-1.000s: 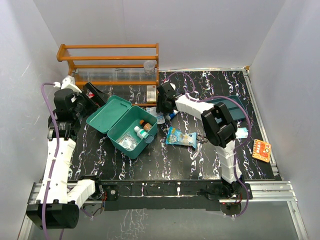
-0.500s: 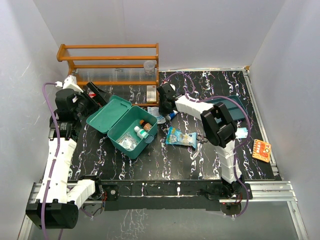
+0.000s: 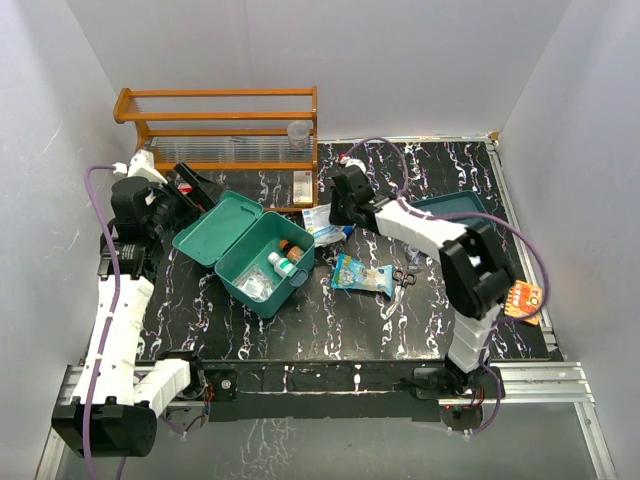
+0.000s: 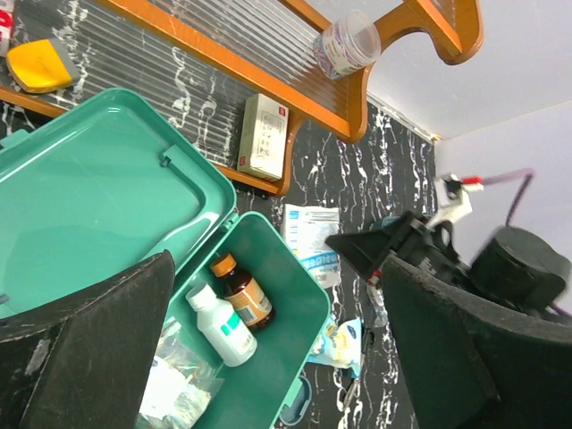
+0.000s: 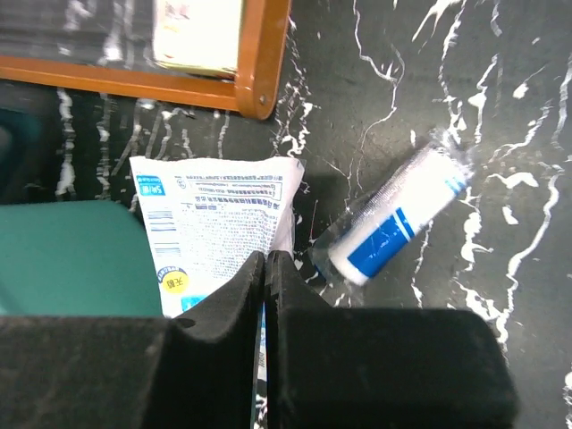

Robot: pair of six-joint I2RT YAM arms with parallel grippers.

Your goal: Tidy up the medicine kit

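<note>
Bright, even light; soft shadows, mostly sharp.

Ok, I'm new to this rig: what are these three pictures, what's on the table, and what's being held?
Two robot arms, each ending in a two-finger gripper, work at a table. One picture looks down from above; the other two come from a camera on each wrist. The kit lies open with two bottles inside. Near it lie a blue pouch and a roll; a wooden rack stands behind. The left gripper is open beside the kit, holding nothing. The right gripper is shut on a white packet.
</note>
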